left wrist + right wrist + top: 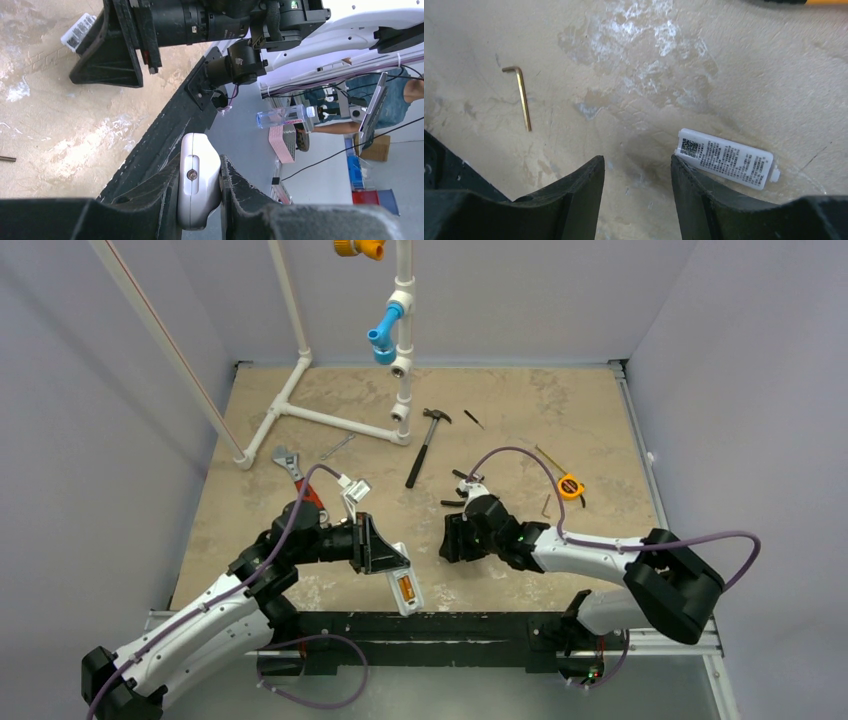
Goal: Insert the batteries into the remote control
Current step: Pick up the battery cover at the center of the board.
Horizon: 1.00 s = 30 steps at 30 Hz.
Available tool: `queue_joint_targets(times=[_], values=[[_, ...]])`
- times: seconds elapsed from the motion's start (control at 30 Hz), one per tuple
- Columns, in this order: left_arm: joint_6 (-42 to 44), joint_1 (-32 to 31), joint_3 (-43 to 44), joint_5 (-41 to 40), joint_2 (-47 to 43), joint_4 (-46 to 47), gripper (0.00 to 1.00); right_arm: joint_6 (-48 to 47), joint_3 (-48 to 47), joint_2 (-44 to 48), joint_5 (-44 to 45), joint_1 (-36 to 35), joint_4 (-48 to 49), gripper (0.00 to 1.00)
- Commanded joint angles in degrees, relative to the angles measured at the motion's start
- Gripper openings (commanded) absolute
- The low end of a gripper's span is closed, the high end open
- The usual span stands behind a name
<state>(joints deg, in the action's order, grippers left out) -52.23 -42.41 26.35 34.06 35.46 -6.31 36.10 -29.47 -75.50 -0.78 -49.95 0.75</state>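
The left end effector (385,558) is clamped on the remote control (413,605), holding it in the air at the near edge of the table (520,410), left of centre. Only the top view shows the batteries (405,587): an orange block set in the white body, facing up. The left wrist view shows what the top view cannot. 1 rounded white end of the remote control (199,185), with a small screw in it, is pinched between the 2 dark fingers (160,195), which touch it on both sides. No orange shows from that angle.

Further back on the left lies a red-handled wrench (290,468), and near the middle a hammer (425,445).

The right end effector (452,540) hangs low over the table, right of the remote control and apart from it. From above its fingers are hard to read. The right wrist view settles it: the right end effector (636,162) has its jaws apart with only bare table between them. That view also shows a white labelled plate (724,161) lying flat just beside the right-hand finger; whether they touch I cannot tell. A brass hex key (521,97) lies well off on the other side. In the top view a yellow tape measure (570,486) sits behind the right arm.
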Motion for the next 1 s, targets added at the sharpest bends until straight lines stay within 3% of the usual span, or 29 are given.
queue_joint_targets(times=[0.0,0.17,0.33,0.5,0.73,0.97], values=[[1.02,-0.08,0.85,0.13,-0.83,0.0,0.0,-1.03,-1.21,-4.1,6.41,-0.06,-3.76,0.52],[1.14,-0.04,0.89,0.13,-0.75,-0.11,0.0,-2.64,-2.11,-4.57,3.39,-0.04,-1.02,0.52],[1.16,-0.04,0.7,-0.03,-0.64,-0.13,0.0,-7.69,-1.64,1.64,1.02,-0.06,2.52,0.52],[1.03,-0.08,0.71,0.12,-0.31,0.34,0.0,-8.96,-2.98,7.18,4.62,0.07,-0.35,0.54],[0.88,-0.12,0.55,0.12,-0.61,0.43,0.0,-7.4,-5.72,3.22,5.82,3.57,-6.93,0.54],[1.01,-0.1,0.48,0.46,-1.01,-0.37,0.0,-8.01,-7.33,-0.41,8.31,4.63,-5.78,0.54]])
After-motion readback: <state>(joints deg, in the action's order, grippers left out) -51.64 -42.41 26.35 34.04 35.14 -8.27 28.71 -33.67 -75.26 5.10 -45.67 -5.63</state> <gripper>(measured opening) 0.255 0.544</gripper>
